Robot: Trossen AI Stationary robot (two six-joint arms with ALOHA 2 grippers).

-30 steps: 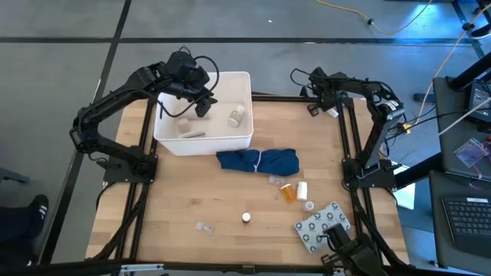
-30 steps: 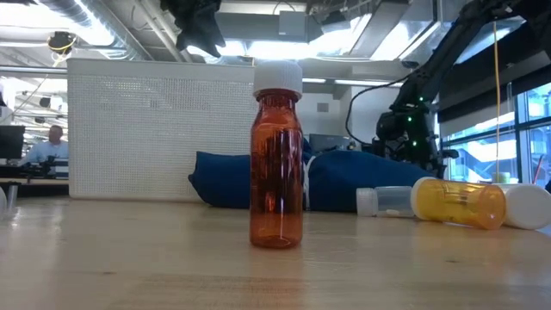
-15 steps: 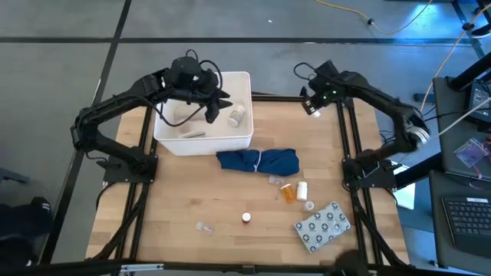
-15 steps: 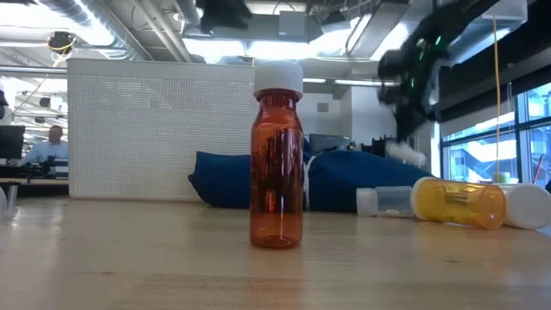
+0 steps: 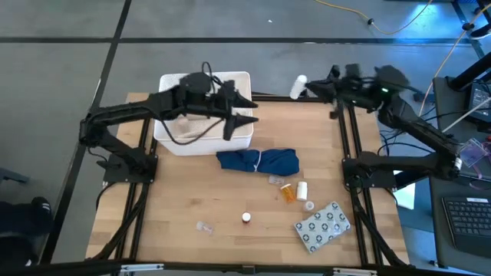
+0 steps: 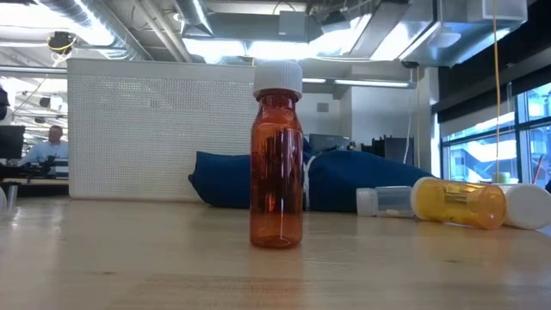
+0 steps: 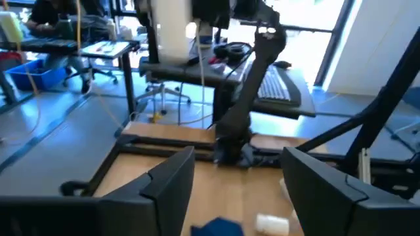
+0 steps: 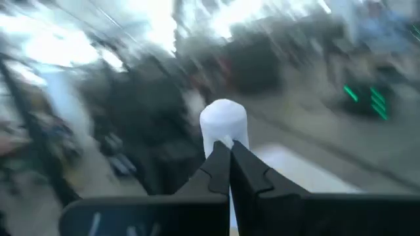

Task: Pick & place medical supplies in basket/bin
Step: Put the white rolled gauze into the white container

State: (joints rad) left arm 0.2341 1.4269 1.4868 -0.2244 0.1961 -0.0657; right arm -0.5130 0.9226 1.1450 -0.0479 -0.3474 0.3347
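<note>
The white basket stands at the far left of the table; its perforated wall fills the low view's left. My left gripper hovers open over its right rim, pointing toward the table's right. My right gripper is high over the far edge, shut on a small white cylinder. An amber bottle with a white cap stands upright on its base. An orange pill bottle, a white vial, a clear vial and the grey blister pack lie on the table. My right gripper pinches the white cylinder between its two fingers at one end. The fingers come in roughly level, pointing toward the table's left. The cylinder sticks out past the fingertips, lifted clear of the table.
A crumpled dark blue cloth lies mid-table just near-right of the basket. A small white cap lies by the pill bottle. Bare wood shows on the table's near left. A person sits in the room behind.
My left gripper has swung from above the basket's middle toward the table's right, out over the basket's right rim. My right arm has risen out of the low view and carried the white cylinder toward the far edge and leftward.
</note>
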